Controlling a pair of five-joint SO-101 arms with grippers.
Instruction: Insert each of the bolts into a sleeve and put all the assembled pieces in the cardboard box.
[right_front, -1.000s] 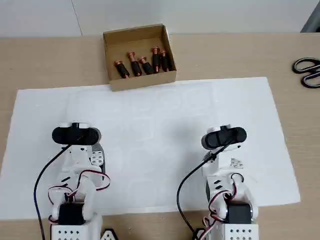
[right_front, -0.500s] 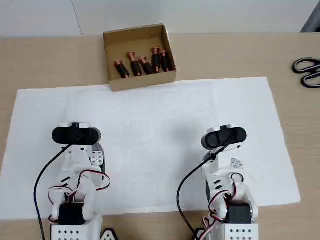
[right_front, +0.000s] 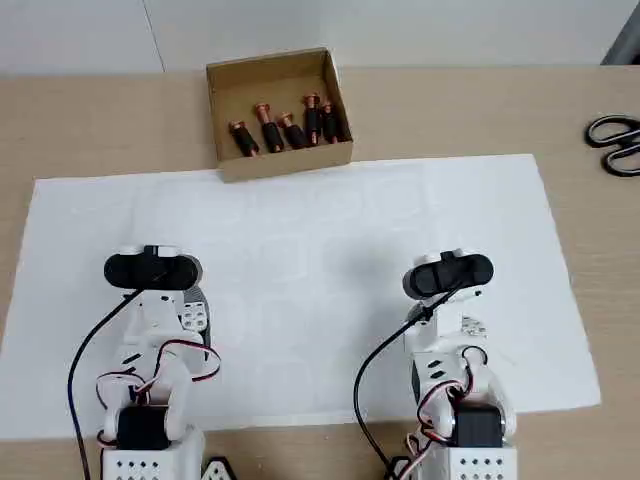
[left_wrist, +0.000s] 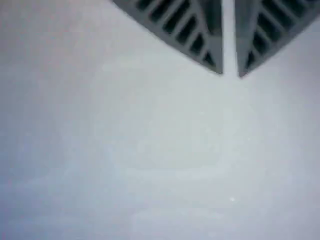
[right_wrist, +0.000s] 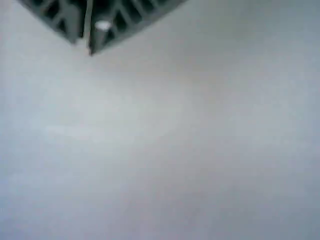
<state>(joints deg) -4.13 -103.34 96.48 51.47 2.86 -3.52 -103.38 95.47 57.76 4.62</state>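
Near edge, wrist views: the ribbed grey plastic left gripper (left_wrist: 230, 70) and the matching right gripper (right_wrist: 86, 45) hang over a smooth white paper sheet (right_front: 330, 230), jaws together, holding nothing. Far, high view: five copper-tipped black bolt-and-sleeve pieces (right_front: 292, 131) lie inside the open square cardboard box (right_front: 290, 160) on the tan wooden table (right_front: 100, 120).

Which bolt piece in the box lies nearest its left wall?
The copper-headed black piece at the left end of the row, closest to that wall.
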